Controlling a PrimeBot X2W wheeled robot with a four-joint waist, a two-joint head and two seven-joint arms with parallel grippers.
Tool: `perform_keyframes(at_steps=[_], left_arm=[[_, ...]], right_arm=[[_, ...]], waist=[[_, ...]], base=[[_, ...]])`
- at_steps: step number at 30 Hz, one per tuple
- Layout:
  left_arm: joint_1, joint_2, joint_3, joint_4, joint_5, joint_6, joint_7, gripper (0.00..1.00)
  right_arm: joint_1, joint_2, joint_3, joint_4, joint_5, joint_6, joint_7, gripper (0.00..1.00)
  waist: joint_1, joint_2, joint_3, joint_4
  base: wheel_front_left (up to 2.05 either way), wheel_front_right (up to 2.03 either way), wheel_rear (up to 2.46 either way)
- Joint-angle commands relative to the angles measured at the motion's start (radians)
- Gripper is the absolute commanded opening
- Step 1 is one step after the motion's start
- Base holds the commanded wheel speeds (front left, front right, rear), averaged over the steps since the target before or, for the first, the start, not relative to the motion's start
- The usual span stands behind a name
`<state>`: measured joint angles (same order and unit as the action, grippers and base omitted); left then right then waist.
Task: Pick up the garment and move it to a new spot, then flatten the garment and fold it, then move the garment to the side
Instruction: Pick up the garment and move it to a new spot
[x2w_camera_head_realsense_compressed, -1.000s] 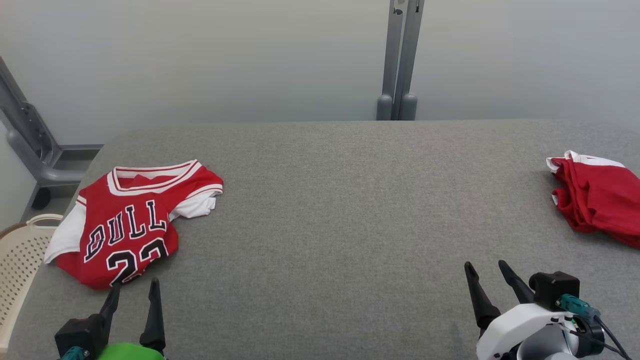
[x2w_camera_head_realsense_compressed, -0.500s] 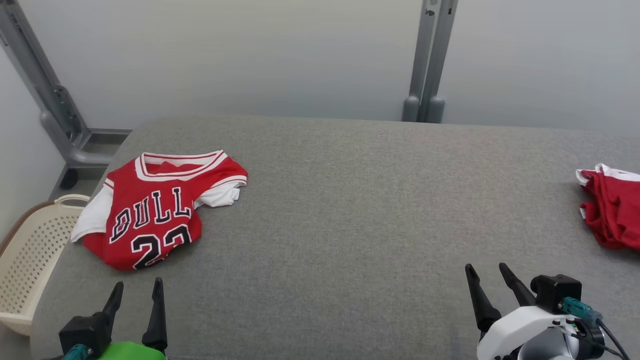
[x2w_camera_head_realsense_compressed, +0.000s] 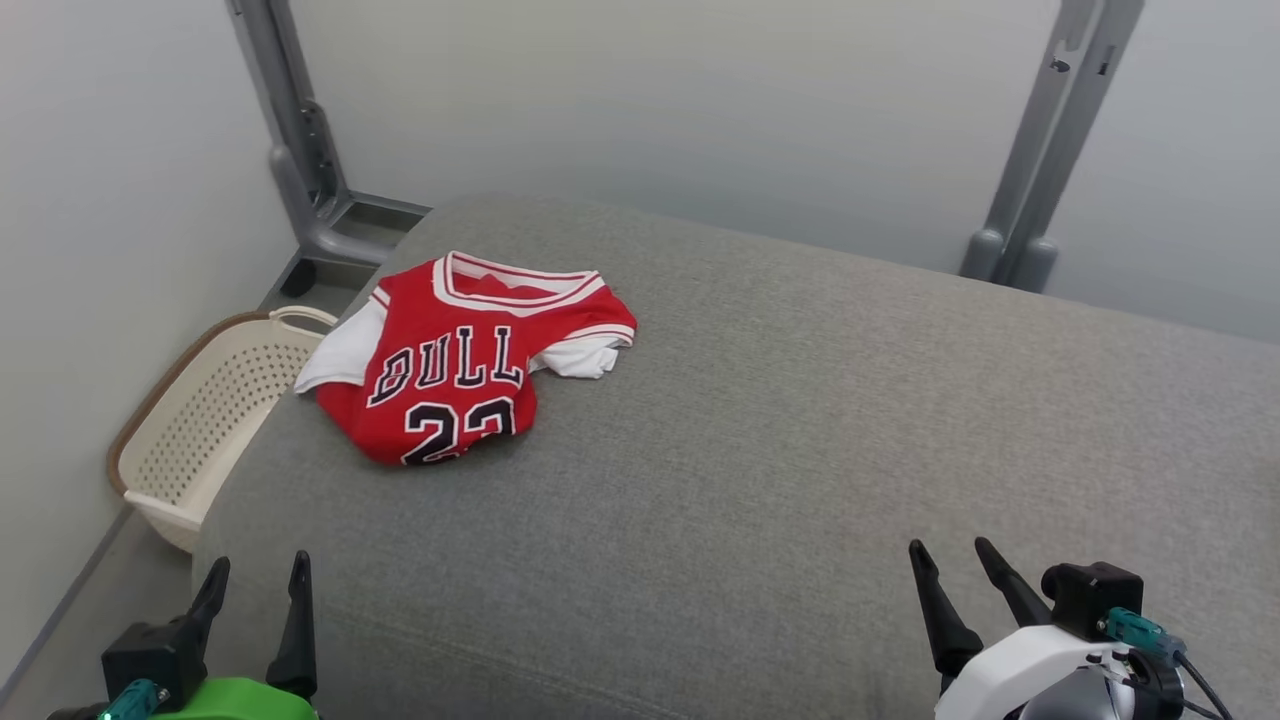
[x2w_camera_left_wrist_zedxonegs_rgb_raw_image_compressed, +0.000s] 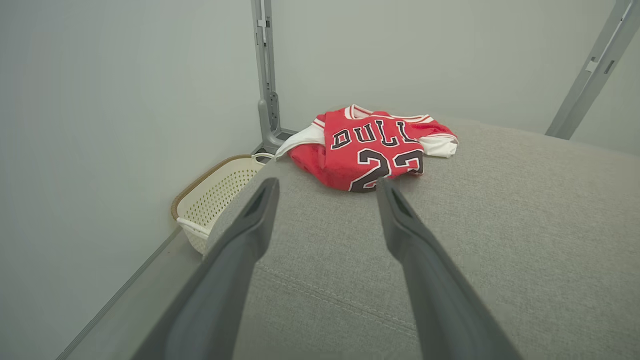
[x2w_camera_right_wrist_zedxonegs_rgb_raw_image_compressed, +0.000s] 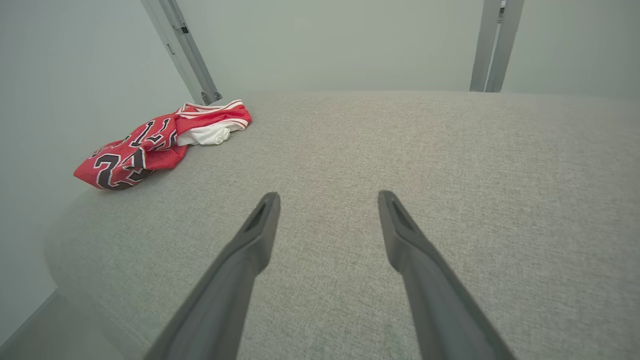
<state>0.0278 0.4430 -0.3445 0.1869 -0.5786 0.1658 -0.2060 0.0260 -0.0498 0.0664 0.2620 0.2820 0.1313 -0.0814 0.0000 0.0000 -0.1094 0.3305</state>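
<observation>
1. The left jaws stand wide open and hold nothing, at the near left corner of the grey padded surface (x2w_camera_head_realsense_compressed: 800, 450).
2. The right jaws are also spread wide and empty, over the near right part of that surface.
3. The red jersey (x2w_camera_head_realsense_compressed: 465, 365) lies rumpled on the surface ahead of the left jaws and a little to their right, apart from them.
4. From the right jaws the jersey is well apart, far ahead and off to their left.
5. Its collar points away from both jaws, its black lettering and number face up, and a white sleeve sticks out at each side.
6. A cream basket (x2w_camera_head_realsense_compressed: 200, 430) sits on the floor ahead and left of the left jaws, just beside the surface's edge.
</observation>
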Motion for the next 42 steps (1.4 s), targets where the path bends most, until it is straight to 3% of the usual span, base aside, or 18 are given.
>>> perform_keyframes(at_steps=[1,9,18,21,29,37,42], left_arm=[[0.011,0.008,0.002,-0.008,0.001,0.005,0.004,1.0],[0.02,0.017,-0.003,-0.022,-0.006,0.005,0.011,1.0],[-0.033,0.008,-0.005,-0.028,-0.026,-0.003,0.045,1.0],[-0.104,0.005,-0.026,-0.005,-0.04,-0.021,0.127,1.0],[-0.432,-0.048,-0.091,0.18,-0.108,-0.043,0.501,1.0],[-0.678,-0.065,-0.121,0.34,-0.112,-0.058,0.691,1.0],[-0.803,-0.068,-0.11,0.412,-0.133,-0.084,0.747,1.0]], right_arm=[[-0.01,-0.001,0.004,0.006,0.008,-0.001,-0.011,1.0],[-0.021,-0.002,0.027,0.023,0.007,-0.001,-0.019,1.0],[-0.029,-0.002,0.037,0.012,-0.018,-0.001,-0.011,1.0],[-0.037,-0.002,0.042,-0.004,-0.028,-0.001,0.005,1.0],[-0.054,-0.002,0.034,-0.1,-0.112,-0.001,0.09,1.0],[-0.095,-0.008,0.068,-0.199,-0.168,-0.001,0.156,1.0],[-0.139,-0.037,0.097,-0.264,-0.19,-0.001,0.196,1.0]], waist=[[0.0,0.0,0.002,0.07],[0.0,0.0,0.013,0.115],[0.0,0.0,0.025,0.104],[0.0,0.0,0.039,0.089],[0.0,0.0,0.136,0.027],[0.0,0.0,0.259,-0.061],[0.0,0.0,0.361,-0.118]], base=[[0.0,0.0,0.0],[0.0,0.0,0.0],[0.0,0.0,0.0],[0.0,0.0,0.0],[0.0,0.0,0.0],[0.0,0.0,0.0],[0.0,0.0,0.0]])
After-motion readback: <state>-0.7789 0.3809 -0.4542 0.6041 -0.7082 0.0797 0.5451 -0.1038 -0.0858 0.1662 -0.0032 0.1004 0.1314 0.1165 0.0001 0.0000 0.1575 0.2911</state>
